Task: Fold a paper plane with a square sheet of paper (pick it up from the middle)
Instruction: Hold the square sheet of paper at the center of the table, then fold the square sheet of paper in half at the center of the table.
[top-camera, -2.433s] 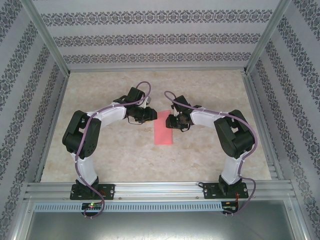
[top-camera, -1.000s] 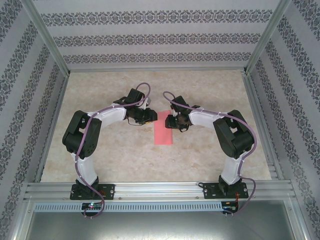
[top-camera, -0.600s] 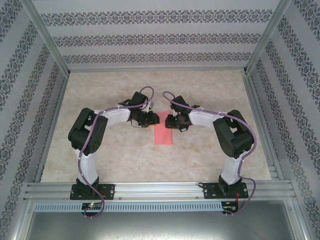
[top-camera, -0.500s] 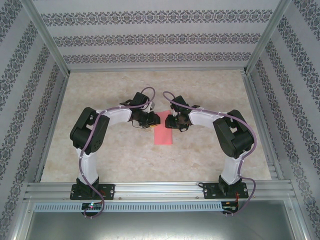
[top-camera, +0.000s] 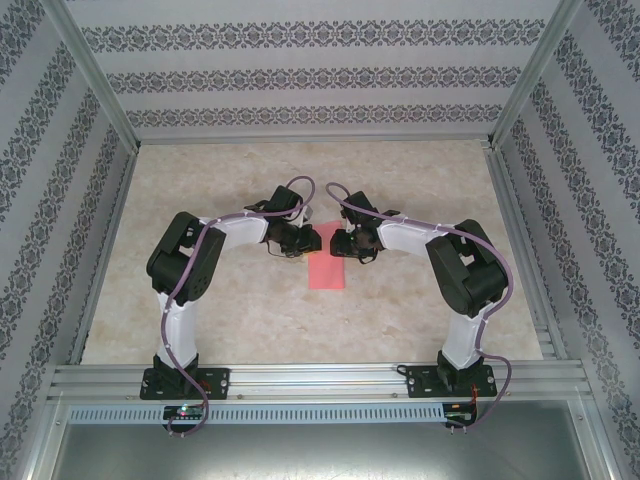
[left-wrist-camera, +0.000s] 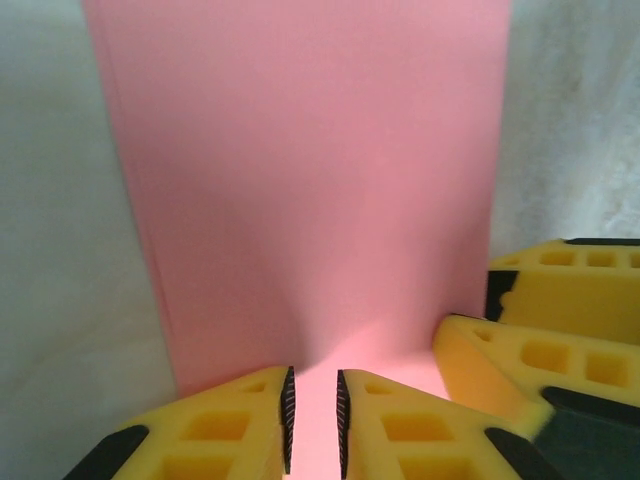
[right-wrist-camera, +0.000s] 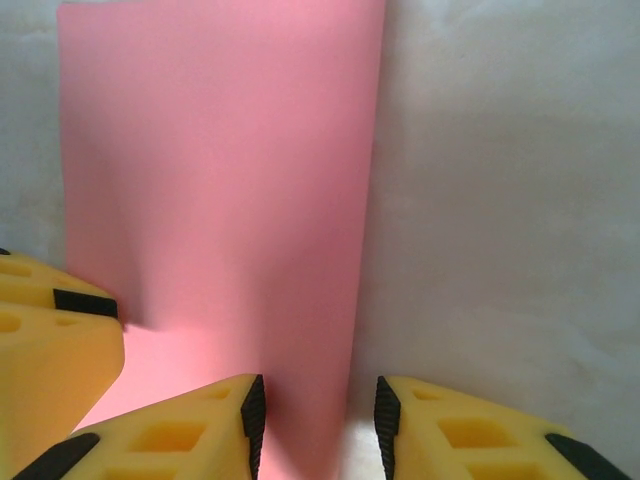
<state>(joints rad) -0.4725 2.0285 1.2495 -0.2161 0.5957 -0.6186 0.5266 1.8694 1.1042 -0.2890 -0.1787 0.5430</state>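
Observation:
The pink-red paper lies flat on the table as a narrow upright rectangle, apparently folded in half. Both grippers meet at its far end. My left gripper comes in from the left. In the left wrist view its yellow jaws hang just over the sheet, a narrow gap between the pads and nothing gripped. My right gripper comes in from the right. Its jaws stand wider apart, straddling the right long edge of the paper.
The beige marbled tabletop is bounded by aluminium rails and patterned walls. The two grippers are very close: the right one's fingers show in the left wrist view, and a left finger in the right wrist view.
My left arm has shifted slightly right and come down, bringing its gripper low over the paper's far end. The right gripper and the paper have barely moved.

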